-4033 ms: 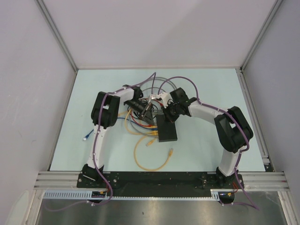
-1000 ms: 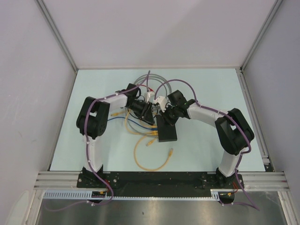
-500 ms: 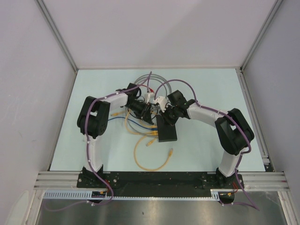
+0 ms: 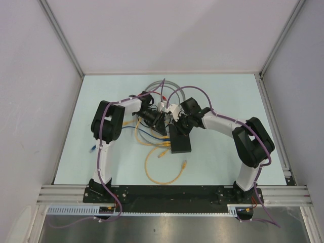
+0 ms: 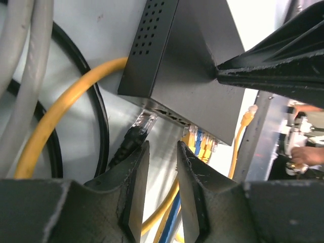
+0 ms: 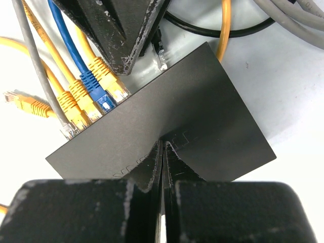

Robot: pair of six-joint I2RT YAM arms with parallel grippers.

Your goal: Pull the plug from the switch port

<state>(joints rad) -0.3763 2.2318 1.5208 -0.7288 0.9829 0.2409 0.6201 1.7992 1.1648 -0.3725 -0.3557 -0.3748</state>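
The switch (image 4: 180,142) lies flat near the middle of the table (image 4: 228,101), between the two grippers, with its port edge turned toward the left gripper (image 5: 161,149).

The left gripper is at that edge with its fingers a narrow gap apart. Only table and cables show between them, and they hold nothing. The plug (image 5: 135,135), black with a clear tip, lies just past the tip of the left finger. Its tip is at the end port at the switch's corner. I cannot tell whether it is seated or already out.

The right gripper (image 6: 163,144) comes in from the right. Its fingers are closed against each other and their tips press down on the top of the switch (image 6: 207,96), gripping nothing.

Further along the port edge, three yellow plugs (image 6: 109,76) and a blue plug (image 6: 96,91) among them sit in their ports. A loose yellow plug (image 6: 25,101) lies on the table well apart from the switch. A yellow cable (image 5: 66,101) curves past the switch's vented side.
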